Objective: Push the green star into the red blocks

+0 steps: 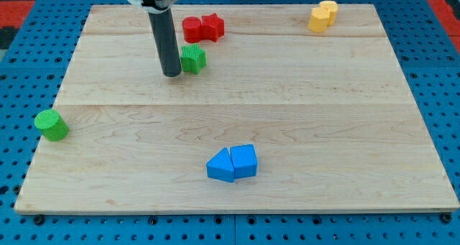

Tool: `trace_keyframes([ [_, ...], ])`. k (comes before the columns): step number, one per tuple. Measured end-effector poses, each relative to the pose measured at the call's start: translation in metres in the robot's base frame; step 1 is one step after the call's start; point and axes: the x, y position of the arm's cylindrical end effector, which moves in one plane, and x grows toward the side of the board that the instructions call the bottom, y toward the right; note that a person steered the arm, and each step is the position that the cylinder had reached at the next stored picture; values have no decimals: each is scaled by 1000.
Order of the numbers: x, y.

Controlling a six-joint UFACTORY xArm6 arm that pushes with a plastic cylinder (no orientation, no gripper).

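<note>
Camera view: my tip [172, 74] touches the green star [192, 59], just below the red blocks [202, 28].

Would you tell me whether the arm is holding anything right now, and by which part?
Nothing is held. My tip sits just left of the green star, seemingly touching it, below the red blocks.

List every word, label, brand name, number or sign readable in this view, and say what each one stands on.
None: no text, number or logo can be read anywhere in this view.
The wooden board shows only grain.
The green star, the red blocks, the green cylinder, the blue blocks and the yellow blocks are plain coloured.
The dark rod bears no marking; my tip sits just left of the green star.
</note>
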Motion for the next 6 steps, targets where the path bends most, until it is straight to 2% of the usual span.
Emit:
trace_keyframes([
  [1,-11,33],
  [2,-42,47],
  [5,-47,55],
  [6,7,54],
])
